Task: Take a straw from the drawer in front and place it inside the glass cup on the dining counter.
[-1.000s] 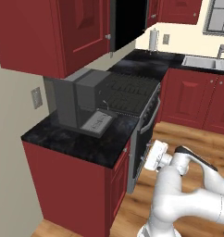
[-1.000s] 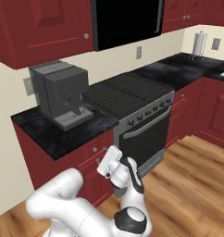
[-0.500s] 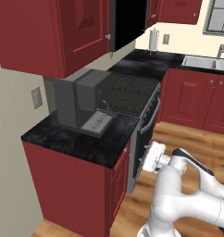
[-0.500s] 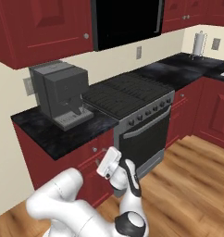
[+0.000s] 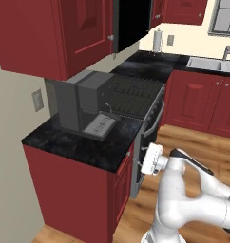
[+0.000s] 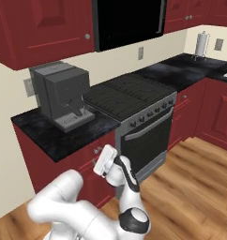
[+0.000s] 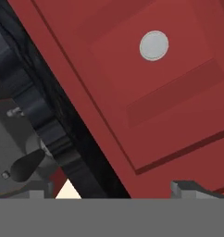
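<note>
Two finger tips of the gripper (image 7: 114,190) stand far apart at the bottom of the hand view, jaws wide, nothing between them. Close ahead: the red front panel of the drawer (image 7: 146,83) with its round grey knob (image 7: 154,45), shut. From the base views the hand sits low beside the red cabinet (image 5: 79,190), under the black counter (image 5: 83,142). Coffee machine (image 5: 81,104) on the counter; stove (image 6: 134,98) next to it.

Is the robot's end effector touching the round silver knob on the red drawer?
Apart. In the hand view the round silver knob sits far from the end effector, with bare red drawer front between them.
</note>
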